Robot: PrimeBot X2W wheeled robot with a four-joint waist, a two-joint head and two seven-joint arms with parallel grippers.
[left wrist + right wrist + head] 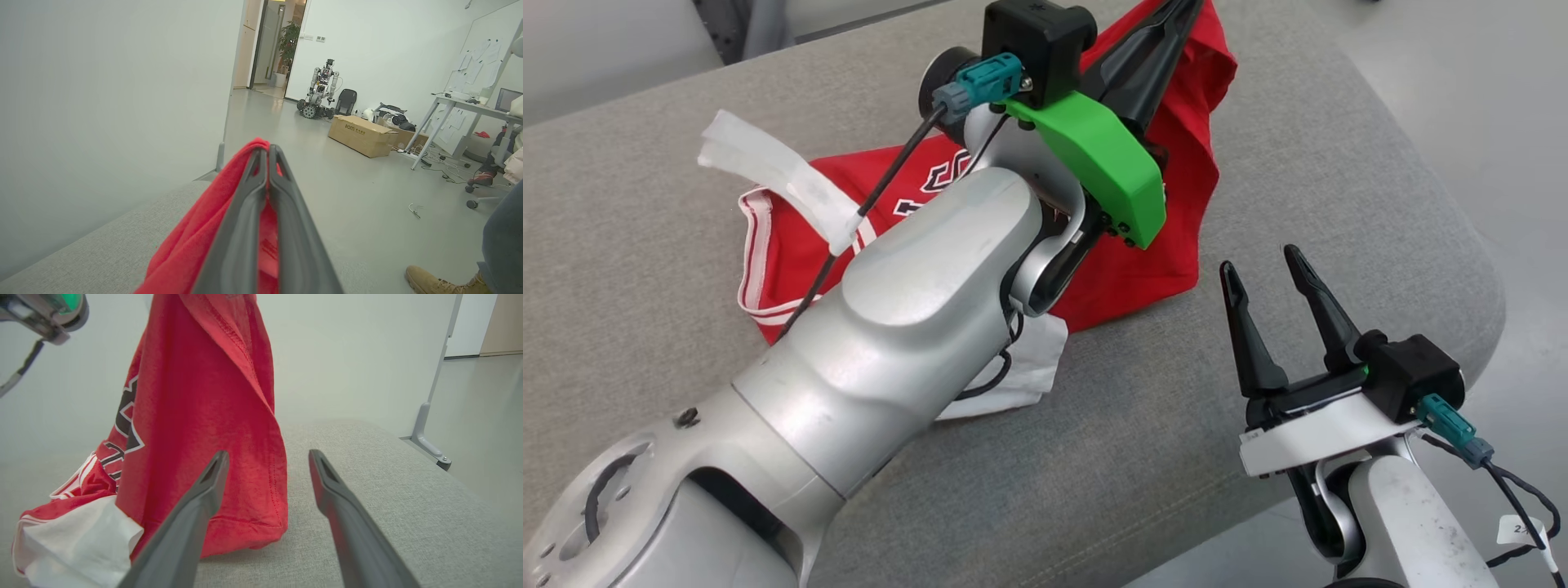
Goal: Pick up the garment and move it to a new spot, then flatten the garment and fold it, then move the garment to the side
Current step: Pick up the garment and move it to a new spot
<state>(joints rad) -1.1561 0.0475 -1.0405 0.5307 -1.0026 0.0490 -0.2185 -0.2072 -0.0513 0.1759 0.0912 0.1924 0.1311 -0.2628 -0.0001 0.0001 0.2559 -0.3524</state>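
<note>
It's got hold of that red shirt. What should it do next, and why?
Probably lay the garment down and open the left gripper: its jaws are shut on the red, white-trimmed fabric jersey, and the lower part lies crumpled on the grey fabric cushion.

Garment on the cushion, right hand just right of it

Left gripper clamps garment; right gripper spread wide.

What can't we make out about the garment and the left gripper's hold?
Head view: left arm hides the garment's middle and most lettering; top edge cuts off the left gripper's tips.
Right wrist view: top edge cuts off the garment's held part.
Left wrist view: fingers cover the pinched cloth.
</note>
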